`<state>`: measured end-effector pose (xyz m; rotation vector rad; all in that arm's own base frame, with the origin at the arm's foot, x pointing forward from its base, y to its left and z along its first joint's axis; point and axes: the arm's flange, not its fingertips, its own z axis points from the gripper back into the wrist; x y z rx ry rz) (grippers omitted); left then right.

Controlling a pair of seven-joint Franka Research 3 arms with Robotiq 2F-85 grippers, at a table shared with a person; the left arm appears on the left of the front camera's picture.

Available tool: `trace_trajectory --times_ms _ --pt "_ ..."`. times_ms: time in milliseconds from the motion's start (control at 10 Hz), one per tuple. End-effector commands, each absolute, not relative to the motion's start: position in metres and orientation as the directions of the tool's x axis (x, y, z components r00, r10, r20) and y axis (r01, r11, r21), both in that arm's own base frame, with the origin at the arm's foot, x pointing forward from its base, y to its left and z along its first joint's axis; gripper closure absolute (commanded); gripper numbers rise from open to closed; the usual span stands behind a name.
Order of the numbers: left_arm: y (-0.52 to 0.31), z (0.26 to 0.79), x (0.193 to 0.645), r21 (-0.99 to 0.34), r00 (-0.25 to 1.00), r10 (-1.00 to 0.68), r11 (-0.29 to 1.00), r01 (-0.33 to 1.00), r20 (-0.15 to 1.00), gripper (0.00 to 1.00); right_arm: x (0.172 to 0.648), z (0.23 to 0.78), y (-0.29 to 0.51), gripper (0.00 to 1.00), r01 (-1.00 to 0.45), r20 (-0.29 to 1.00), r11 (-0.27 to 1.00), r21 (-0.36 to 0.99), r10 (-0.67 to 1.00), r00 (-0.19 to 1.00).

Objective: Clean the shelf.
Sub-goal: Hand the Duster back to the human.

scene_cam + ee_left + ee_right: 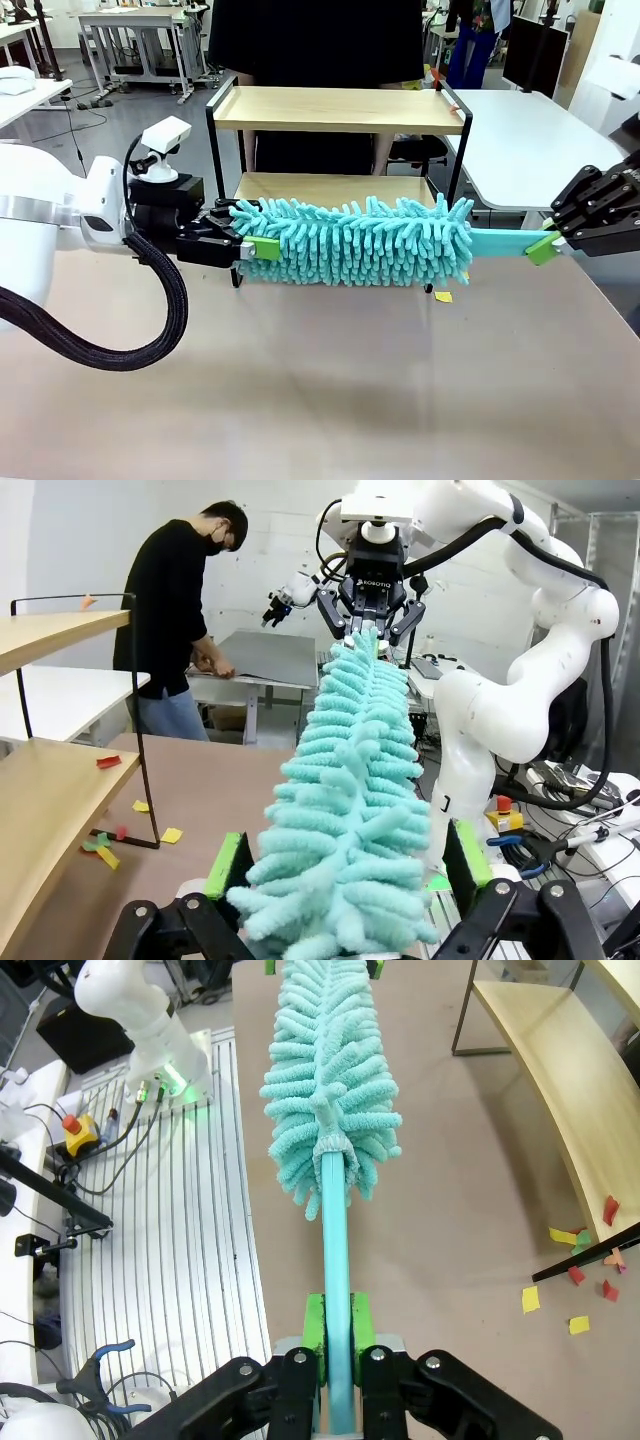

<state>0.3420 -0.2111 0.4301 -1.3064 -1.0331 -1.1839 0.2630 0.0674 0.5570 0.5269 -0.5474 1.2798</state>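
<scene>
Right gripper (337,1355): clamped on duster (350,240) handle, duster held level in front of shelf (340,110). Left gripper (345,865): fingers spread wide either side of fluffy tip, gripping nothing. Shelf stands on table (330,390) at far side, paper scraps (575,1275) on lower board and by its leg. Your risk: fibres snag in open left fingers, or sweep knocks light shelf and scatters scraps.
</scene>
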Motion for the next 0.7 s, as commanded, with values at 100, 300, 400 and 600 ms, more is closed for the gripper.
trace_trajectory --times_ms 100,300,400,600 --pt "-0.1989 0.4076 0.3065 -0.115 0.114 -0.022 -0.126 0.985 0.993 0.00 0.2647 0.5602 0.0699 0.87 -0.981 0.671 0.186 0.053 0.721 0.173" --pt "-0.1991 0.4050 0.3060 -0.110 0.110 -0.010 -0.132 0.985 0.994 0.00 0.2647 0.5602 0.0699 0.87 -0.981 0.671 0.186 0.053 0.721 0.173" --pt "-0.1988 0.4044 0.3068 -0.098 0.097 -0.012 -0.116 0.988 0.995 0.06 0.2647 0.5602 0.0699 0.87 -0.981 0.671 0.186 0.053 0.721 0.173" --pt "-0.1986 0.4068 0.3062 -0.072 0.071 -0.012 -0.134 0.988 0.997 0.64 0.2647 0.5602 0.0699 0.87 -0.981 0.671 0.186 0.053 0.721 0.173"
